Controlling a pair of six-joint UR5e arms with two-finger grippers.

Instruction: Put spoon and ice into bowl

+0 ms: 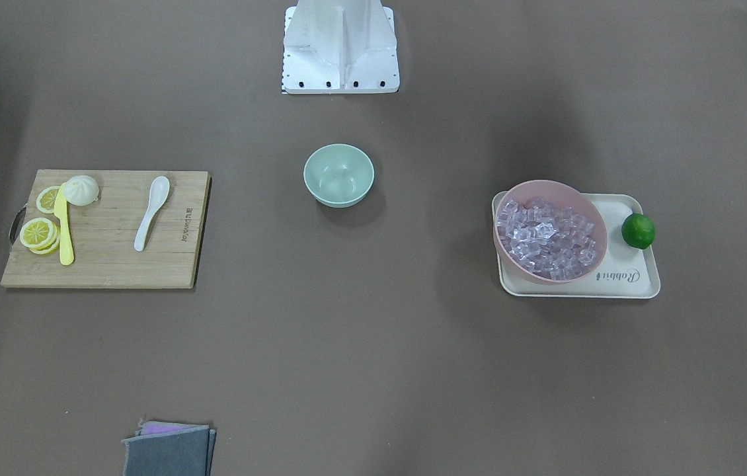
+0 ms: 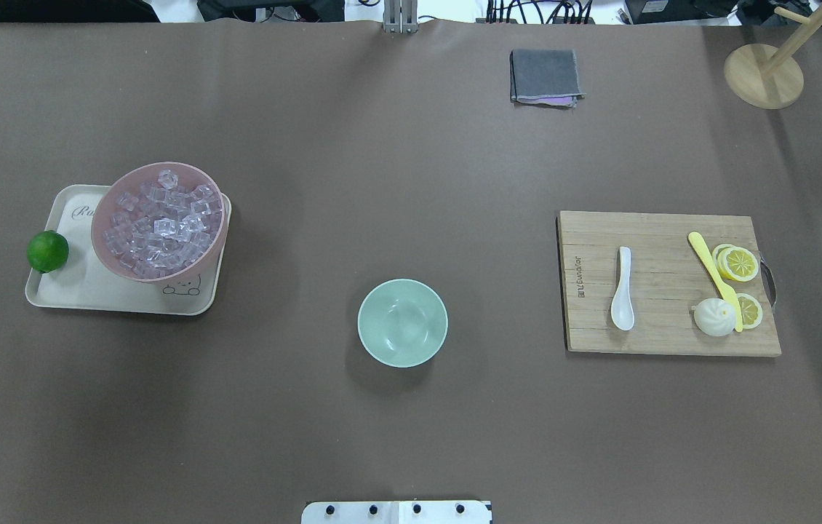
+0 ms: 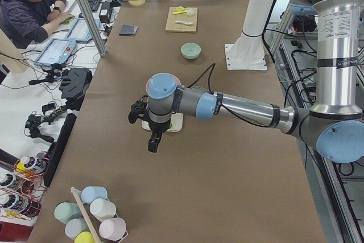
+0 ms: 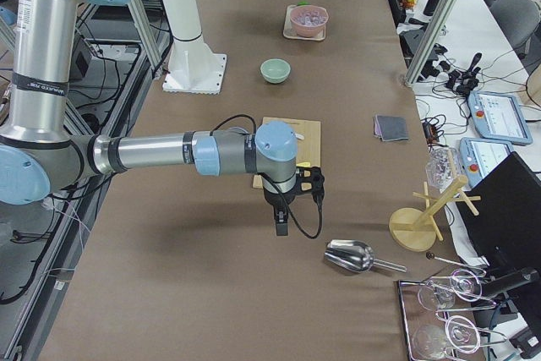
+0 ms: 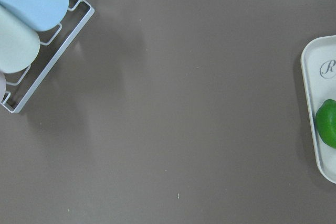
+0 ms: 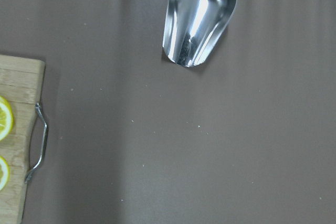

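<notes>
The white spoon (image 1: 152,211) lies on a wooden cutting board (image 1: 109,277), also in the overhead view (image 2: 623,289). The mint-green bowl (image 1: 338,175) stands empty mid-table, also overhead (image 2: 402,322). Several clear ice cubes (image 1: 545,238) fill a pink bowl (image 2: 102,240) on a cream tray (image 2: 54,295). My left gripper (image 3: 152,145) hangs above the table just outside the tray's outer end. My right gripper (image 4: 281,226) hangs beyond the board's outer end. Both show only in the side views, so I cannot tell whether they are open or shut.
A yellow knife (image 2: 713,273), lemon slices (image 2: 737,263) and a white bun (image 2: 713,317) share the board. A lime (image 2: 47,251) sits on the tray. A metal scoop (image 6: 199,14), a wooden rack (image 2: 764,75), a folded cloth (image 2: 544,76) and a cup rack (image 5: 31,30) stand around.
</notes>
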